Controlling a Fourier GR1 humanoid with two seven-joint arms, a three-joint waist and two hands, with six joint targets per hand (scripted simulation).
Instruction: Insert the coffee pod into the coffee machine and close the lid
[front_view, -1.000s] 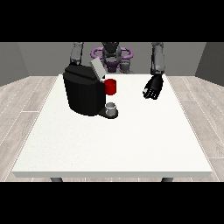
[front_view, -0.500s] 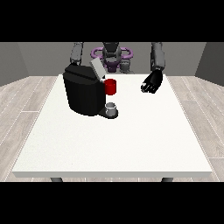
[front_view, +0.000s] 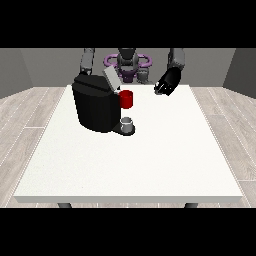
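The black coffee machine (front_view: 95, 107) stands on the white table (front_view: 150, 160), left of its middle. Its grey lid (front_view: 110, 78) is tilted up and open. A red thing at the machine (front_view: 126, 99) sits on its front. Below that, a grey thing (front_view: 128, 123) rests on the machine's base; I cannot tell it for the pod. The hand at the view's right (front_view: 166, 85) hangs above the table's far edge, to the right of the machine and apart from it. At the view's left only an arm (front_view: 87, 61) shows; its hand is hidden behind the machine.
The robot's torso with its purple ring (front_view: 127, 62) is behind the table's far edge. Wooden floor surrounds the table, and bare white tabletop (front_view: 190, 130) lies to the right of the machine.
The hand at the view's right has risen and moved left, toward the machine. The machine, its lid and the grey thing are unchanged.
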